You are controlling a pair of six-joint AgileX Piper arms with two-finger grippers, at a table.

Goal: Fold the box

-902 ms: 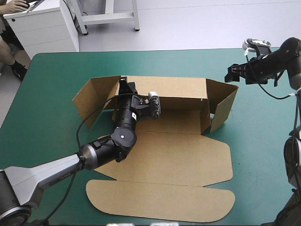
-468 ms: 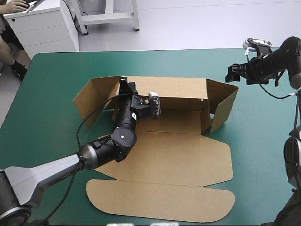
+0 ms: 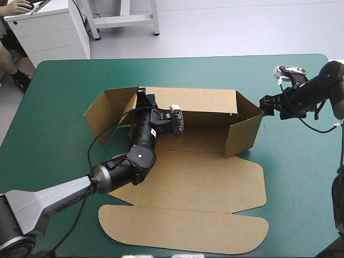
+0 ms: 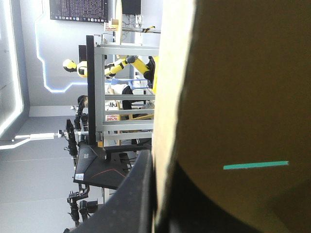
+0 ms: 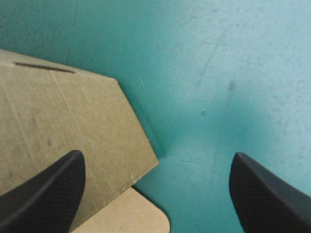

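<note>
The brown box (image 3: 188,177) lies on the teal-green cover (image 3: 64,86) with its back wall (image 3: 199,101) raised. Its left end flap (image 3: 105,110) splays outward and its right end flap (image 3: 244,126) angles in toward the front. My left gripper (image 3: 141,100) is shut on the left end of the back wall. In the left wrist view the board's edge (image 4: 165,121) runs between the fingers (image 4: 131,204). My right gripper (image 3: 267,104) is open against the outer side of the right flap (image 5: 63,126), with its fingers (image 5: 43,199) apart over the cover (image 5: 209,73).
The box's lid panel and its rounded front flap (image 3: 183,231) lie flat and reach close to the table's near edge. A white cabinet (image 3: 48,32) stands beyond the far left corner.
My right gripper has moved toward the near side and the box. The right end flap, splayed outward earlier, has swung inward. The left arm has not moved.
</note>
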